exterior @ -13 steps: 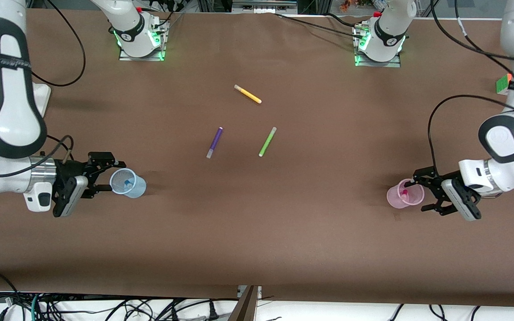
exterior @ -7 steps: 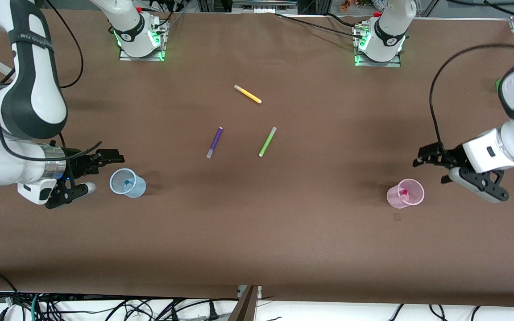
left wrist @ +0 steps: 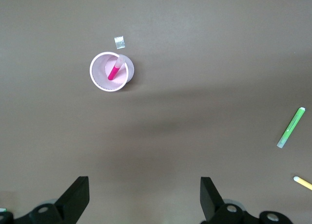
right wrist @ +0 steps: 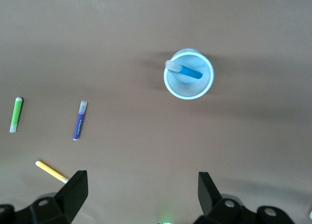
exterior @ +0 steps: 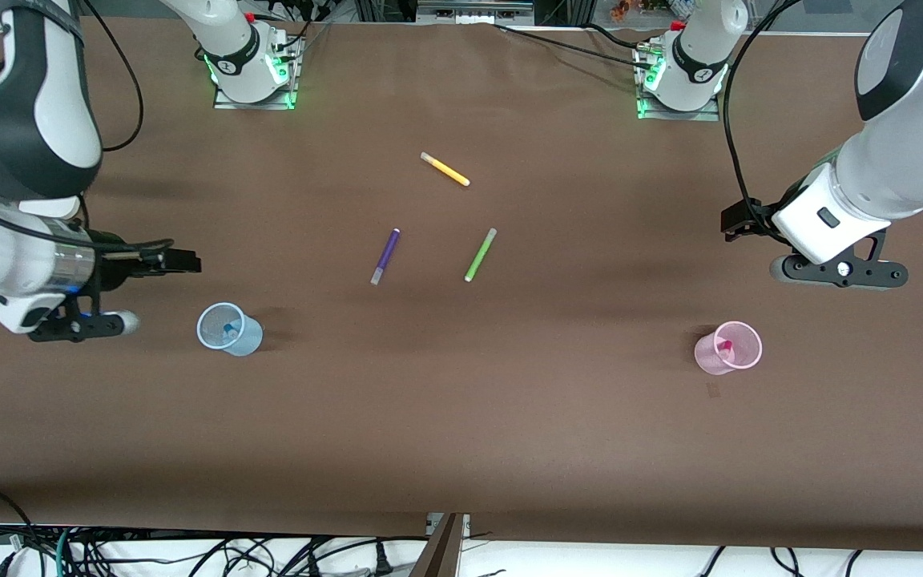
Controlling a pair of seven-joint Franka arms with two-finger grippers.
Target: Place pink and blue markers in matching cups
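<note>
Open table (exterior: 509, 417) around both cups (exterior: 229, 328)

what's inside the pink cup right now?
The pink cup holds the pink marker, leaning against the rim, pale cap up. Nothing else shows inside; the marker's lower tip sits on the cup's floor. Both grippers are open and clear of it.

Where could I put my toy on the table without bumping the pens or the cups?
The wide brown strip along the table edge nearest the front camera, between the blue cup and the pink cup, is bare. The middle is busier: the purple pen, green pen and yellow pen lie there.
</note>
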